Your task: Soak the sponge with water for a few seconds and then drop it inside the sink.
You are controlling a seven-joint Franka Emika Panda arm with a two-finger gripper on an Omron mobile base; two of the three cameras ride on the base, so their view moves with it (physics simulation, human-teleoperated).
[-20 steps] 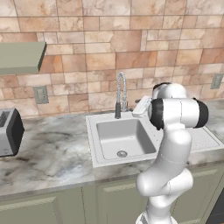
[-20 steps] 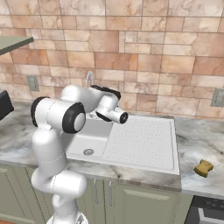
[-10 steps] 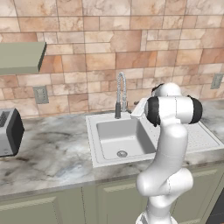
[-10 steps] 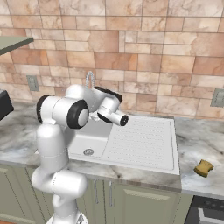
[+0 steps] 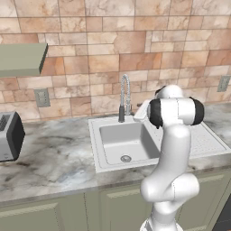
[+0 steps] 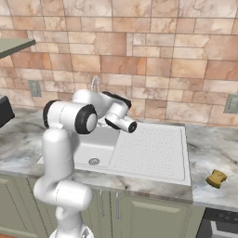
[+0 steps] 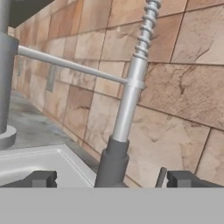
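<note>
The sponge, a small yellow-ochre block, lies on the marble counter far right of the sink, well away from my hand. The sink is a pale square basin with a round drain and a ribbed drainboard. Its coiled chrome tap stands at the back rim. My gripper hovers over the sink's back edge and faces the tap's base at close range. It is open, with nothing between the fingertips. The water is out of view.
A toaster stands at the left end of the counter. A shelf hangs on the brick wall above it. Wall outlets sit on either side. My own arm blocks part of the drainboard in the left base view.
The arm has swung slightly toward the tap. The jaws have stayed open and the sponge has not moved.
</note>
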